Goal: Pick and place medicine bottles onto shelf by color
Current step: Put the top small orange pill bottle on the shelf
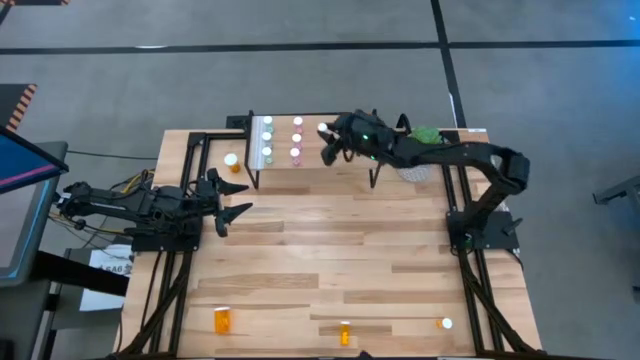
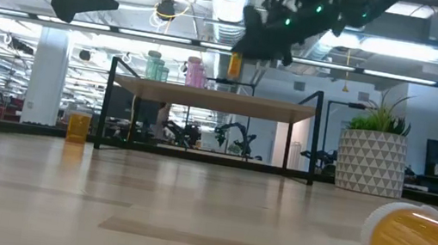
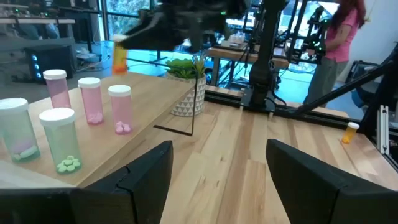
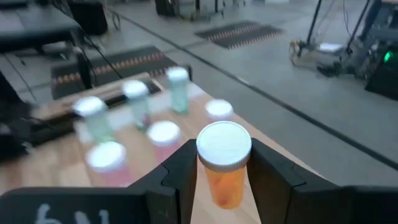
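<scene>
- Orange bottle [image 4: 224, 163] looked light, rigid, slick; right hand [image 4: 224, 177] clamped its body under the white cap, above the shelf's [image 1: 345, 178] three-o'clock end.
- Left hand [image 1: 229, 199] waited, fingers apart, over the tabletop [image 1: 330, 260].

arms: black, jointed | right arm [image 1: 440, 152]: green LEDs

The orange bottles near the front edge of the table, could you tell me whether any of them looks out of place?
Yes. Two orange bottles lie tipped on their sides at the near edge, far from the shelf; the third stands upright.
</scene>
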`<state>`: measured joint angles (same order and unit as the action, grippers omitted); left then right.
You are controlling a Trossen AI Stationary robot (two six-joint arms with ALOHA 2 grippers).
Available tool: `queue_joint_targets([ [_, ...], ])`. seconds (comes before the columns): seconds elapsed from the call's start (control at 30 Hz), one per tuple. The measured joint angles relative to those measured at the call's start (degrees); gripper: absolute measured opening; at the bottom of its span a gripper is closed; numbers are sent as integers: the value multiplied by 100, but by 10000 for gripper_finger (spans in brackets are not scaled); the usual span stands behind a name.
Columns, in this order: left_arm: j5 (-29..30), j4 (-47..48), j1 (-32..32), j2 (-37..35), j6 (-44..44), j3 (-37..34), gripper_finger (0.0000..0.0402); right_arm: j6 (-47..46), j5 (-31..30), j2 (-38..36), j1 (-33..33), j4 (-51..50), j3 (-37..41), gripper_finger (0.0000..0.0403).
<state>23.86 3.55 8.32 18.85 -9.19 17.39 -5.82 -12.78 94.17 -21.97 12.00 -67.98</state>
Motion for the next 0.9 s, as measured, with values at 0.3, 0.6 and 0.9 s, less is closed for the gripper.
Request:
queue_joint_targets([
  [0.3,-7,42,0,0,2,0,245,-55,141,661,-381,-338,-523,148],
  [0.6,-4,57,0,2,0,0,245,-243,154,652,-630,-438,-541,149],
  [0.9,-7,50,0,2,-29,0,245,-420,341,871,-776,-408,-543,149],
])
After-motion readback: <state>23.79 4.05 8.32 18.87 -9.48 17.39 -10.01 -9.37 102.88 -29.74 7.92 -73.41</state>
